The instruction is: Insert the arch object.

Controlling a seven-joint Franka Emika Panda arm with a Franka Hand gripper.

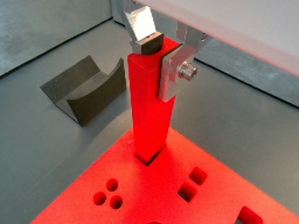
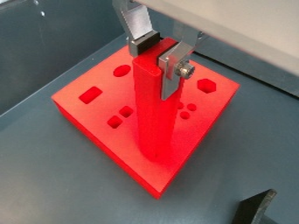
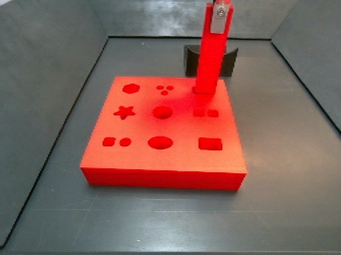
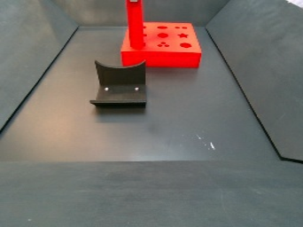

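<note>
I see the gripper (image 2: 160, 54) clamped on the top of the bar (image 2: 155, 105), holding it upright so it lines up with a hole in the board (image 2: 93, 122). In a wrist view the bar's (image 1: 153, 109) lower end sits in the opening — partly seated, I judge. The grey block (image 4: 119, 86) stands at mid-left of a side view — well apart from the board.

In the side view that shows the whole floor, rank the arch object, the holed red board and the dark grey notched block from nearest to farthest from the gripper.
1. The arch object, upright in the gripper at the far end.
2. The red board, under the bar's lower end.
3. The dark grey block, apart on the floor, towards the camera.
</note>
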